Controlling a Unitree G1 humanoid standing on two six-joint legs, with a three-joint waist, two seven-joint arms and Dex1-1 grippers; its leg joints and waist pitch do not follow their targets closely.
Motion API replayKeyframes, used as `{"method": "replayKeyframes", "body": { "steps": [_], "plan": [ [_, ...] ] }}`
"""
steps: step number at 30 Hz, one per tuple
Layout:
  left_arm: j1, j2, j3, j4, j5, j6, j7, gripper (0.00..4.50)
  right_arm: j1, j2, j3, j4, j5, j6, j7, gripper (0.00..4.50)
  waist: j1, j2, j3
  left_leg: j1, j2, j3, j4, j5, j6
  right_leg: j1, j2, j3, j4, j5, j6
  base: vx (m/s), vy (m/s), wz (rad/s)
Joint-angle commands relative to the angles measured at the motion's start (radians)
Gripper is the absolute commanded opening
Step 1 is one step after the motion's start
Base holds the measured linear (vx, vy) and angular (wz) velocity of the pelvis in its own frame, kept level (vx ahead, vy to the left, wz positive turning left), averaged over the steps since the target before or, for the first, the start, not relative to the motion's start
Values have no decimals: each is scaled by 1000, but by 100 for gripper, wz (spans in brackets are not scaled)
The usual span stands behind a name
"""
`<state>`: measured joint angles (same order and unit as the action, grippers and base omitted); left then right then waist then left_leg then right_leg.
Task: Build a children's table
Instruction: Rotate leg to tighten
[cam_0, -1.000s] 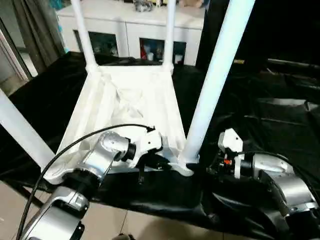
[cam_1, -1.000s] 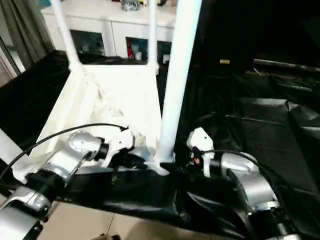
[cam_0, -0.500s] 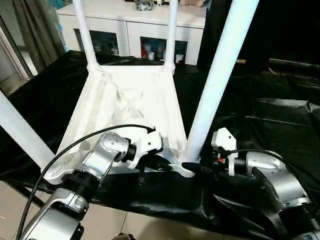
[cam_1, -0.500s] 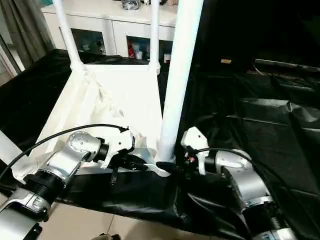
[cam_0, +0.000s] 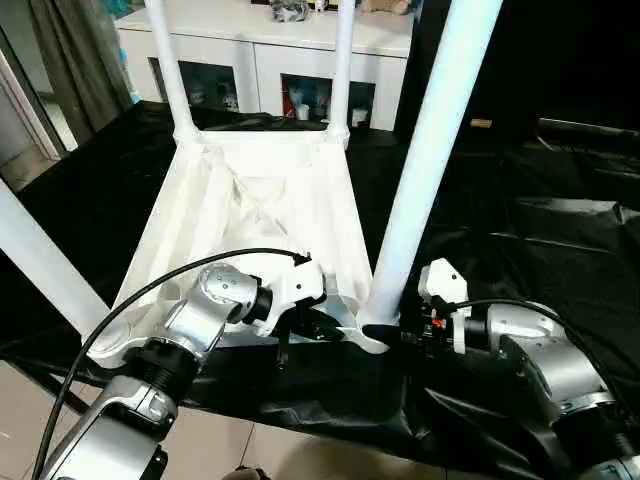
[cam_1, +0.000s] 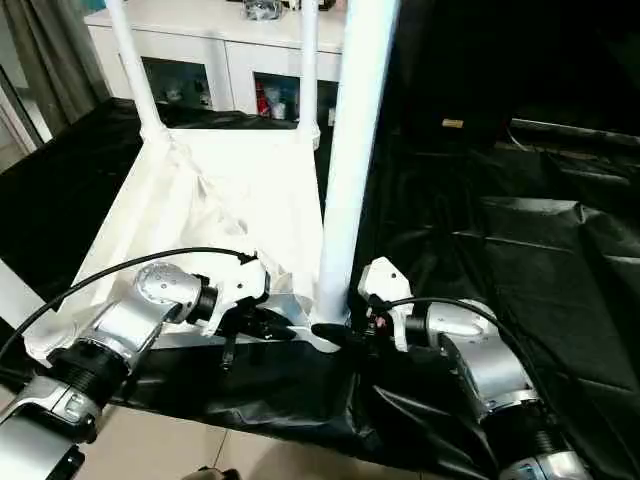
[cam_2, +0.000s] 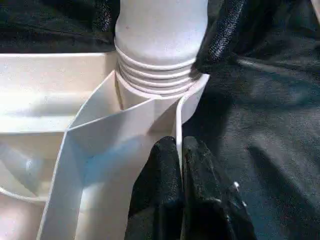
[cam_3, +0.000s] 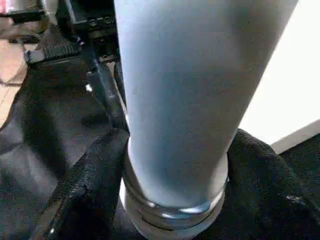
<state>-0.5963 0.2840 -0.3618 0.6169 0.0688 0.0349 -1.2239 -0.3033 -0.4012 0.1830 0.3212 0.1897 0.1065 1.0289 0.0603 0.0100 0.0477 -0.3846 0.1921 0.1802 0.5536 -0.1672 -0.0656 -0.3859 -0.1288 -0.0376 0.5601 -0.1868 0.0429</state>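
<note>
At nine o'clock of the scene, one white table leg (cam_0: 40, 262) slants up from the near-left corner of the upturned table top (cam_0: 262, 215), which lies ribbed side up on the surface (cam_0: 560, 250) under its black sheet. Beyond it, at eleven and twelve o'clock, two more legs (cam_0: 168, 65) stand upright in the far corner sockets, with a white cabinet (cam_0: 262, 62) with glass doors behind them.

My left gripper (cam_0: 322, 326) sits at the near edge of the top, at about six o'clock. In my left wrist view its two black fingers (cam_2: 165, 175) are pressed together, pinching the thin white rim of the top just beside the near-right corner socket (cam_2: 160, 92), where I can see the threaded rings of the leg seated in the socket.

Just right of that, the near-right leg (cam_0: 425, 160) rises tall and slightly tilted toward one o'clock from the near-right socket. My right gripper (cam_1: 338, 332) reaches in from four o'clock at the very base of this leg. In my right wrist view its black fingers (cam_3: 85, 185) stand on either side of the leg's foot (cam_3: 175, 150), right above the ringed collar; I cannot tell whether they are pressing on the leg or only bracketing it.
</note>
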Motion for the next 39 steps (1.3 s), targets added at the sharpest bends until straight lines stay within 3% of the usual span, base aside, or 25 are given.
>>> {"method": "replayKeyframes", "body": {
  "steps": [1,5,6,7,8,9,10,11,12,13,14,15,16,17,18,19,20,22,23,26,27,29,30,33,39],
  "plan": [
    [-16,-54,1,55,7,24,84,0,-11,43,-43,43,-9,20,-134,269,-5,-17,-49,26,24,-10,-73,-444,-7,7,-17,3,-86,-552,-141,0,0,0],
    [-71,-138,-3,161,60,31,258,0,-8,141,-64,72,-58,69,-360,269,-17,-19,-44,28,18,-15,-71,-486,-26,3,-14,-9,-99,-630,-106,0,0,0],
    [-93,-173,-4,199,75,35,325,0,-10,180,-69,70,-78,85,-445,269,-23,-19,-40,32,13,-18,-67,-514,-34,-1,-13,-19,-112,-687,-82,0,0,0],
    [-95,-176,-4,202,76,35,329,0,-11,183,-70,70,-80,86,-452,269,-31,-18,-40,42,10,-24,-60,-550,-38,-2,-14,-36,-127,-735,-58,0,0,0],
    [-110,-205,-1,229,78,41,370,0,-15,213,-72,73,-100,99,-519,269,-41,-6,-34,52,12,-30,-62,-604,-35,0,-9,-60,-145,-738,-48,-57,19,-7],
    [-122,-227,2,248,81,42,405,0,-18,235,-70,69,-104,108,-545,269,-58,14,-22,47,28,-40,-97,-735,-39,29,19,-110,-145,-659,-35,-51,29,-9],
    [-135,-250,5,266,82,43,439,0,-21,258,-63,64,-112,115,-570,269,-41,40,-22,4,52,-38,-154,-823,-55,82,30,-112,-54,-530,-67,-51,29,-9],
    [-143,-264,6,277,84,42,457,0,-24,270,-55,62,-118,115,-576,269,53,58,-15,-115,21,61,-229,-994,-134,152,72,-144,127,-235,-105,-111,71,-2],
    [-154,-284,8,292,87,39,480,0,-27,287,-43,59,-128,112,-582,269,73,8,-53,-67,29,89,-218,-743,-111,148,60,-40,183,-392,-67,-92,-23,15],
    [-158,-289,6,297,92,31,482,0,-29,285,-28,57,-141,94,-573,269,45,-47,-69,43,41,65,-89,-526,-100,53,-6,18,88,-754,10,-92,-23,15],
    [-165,-293,6,310,97,20,485,0,-29,285,-23,56,-147,83,-571,269,26,-83,-37,80,-27,-25,142,-111,15,-73,-78,71,-132,-1207,-20,79,-202,19],
    [-172,-298,6,324,103,7,488,0,-29,285,-18,54,-153,69,-569,269,60,-39,-54,9,-51,-63,109,-12,50,27,-77,135,-107,-1084,-58,163,-110,-17],
    [-179,-300,8,335,105,-13,477,0,-28,286,-35,53,-134,59,-564,302,51,-62,-26,-69,-42,-65,61,35,30,89,-61,50,-59,-789,-82,163,-110,-17],
    [-179,-299,8,335,105,-15,476,0,-27,286,-37,53,-133,59,-564,321,64,-38,-35,-42,-15,-65,2,30,11,79,-25,42,-33,-596,-111,123,34,-16],
    [-177,-290,5,333,102,-33,446,0,-26,280,-62,49,-102,61,-549,321,42,-7,-68,52,35,-59,-19,-59,64,29,14,43,13,-48,-214,9,10,25],
    [-173,-280,1,327,101,-48,422,0,-24,270,-69,45,-88,61,-529,338,40,2,-67,40,33,-53,-22,-77,80,41,6,40,14,28,-250,9,10,25],
    [-169,-270,-2,322,98,-55,403,0,-22,253,-67,37,-89,60,-507,345,33,5,-65,17,34,-48,-35,-113,88,63,-4,31,10,67,-275,0,0,0],
    [-159,-237,-10,307,91,-95,338,0,-12,199,-57,12,-91,57,-428,363,34,-3,-62,22,32,-40,-35,-192,82,64,-8,31,-4,10,-275,0,0,0],
    [-153,-227,-11,299,86,-99,313,0,-7,183,-55,4,-89,52,-402,370,35,-1,-63,19,31,-38,-38,-192,86,71,-11,30,-9,-19,-264,0,0,0],
    [-133,-188,-12,267,71,-127,213,0,12,123,-47,-31,-81,35,-297,370,36,-5,-60,15,32,-34,-40,-186,91,69,-14,32,-15,-45,-249,0,0,0],
    [-127,-172,-12,256,66,-129,177,0,21,99,-43,-46,-73,27,-255,370,38,1,-62,18,35,-32,-40,-188,89,65,-16,35,-15,-54,-247,0,0,0],
    [-115,-135,-16,232,54,-142,110,0,38,48,-40,-78,-47,23,-175,370,43,0,-64,18,39,-31,-39,-173,94,66,-16,34,-13,-23,-249,0,0,0],
    [-110,-120,-14,219,43,-138,79,0,43,28,-41,-91,-34,26,-143,370,44,-5,-65,15,40,-29,-37,-157,102,68,-16,32,-8,7,-252,0,0,0],
    [-83,-78,-4,156,-10,-116,-57,0,54,-35,-37,-129,3,32,-34,370,51,-2,-68,17,43,-23,-34,-134,119,64,-14,28,-1,68,-266,0,0,0],
    [-73,-57,-1,129,-26,-95,-114,0,53,-69,-9,-121,-29,5,14,370,58,-2,-69,17,43,-17,-30,-114,127,61,-15,25,5,117,-277,0,0,0]
  ]
}}
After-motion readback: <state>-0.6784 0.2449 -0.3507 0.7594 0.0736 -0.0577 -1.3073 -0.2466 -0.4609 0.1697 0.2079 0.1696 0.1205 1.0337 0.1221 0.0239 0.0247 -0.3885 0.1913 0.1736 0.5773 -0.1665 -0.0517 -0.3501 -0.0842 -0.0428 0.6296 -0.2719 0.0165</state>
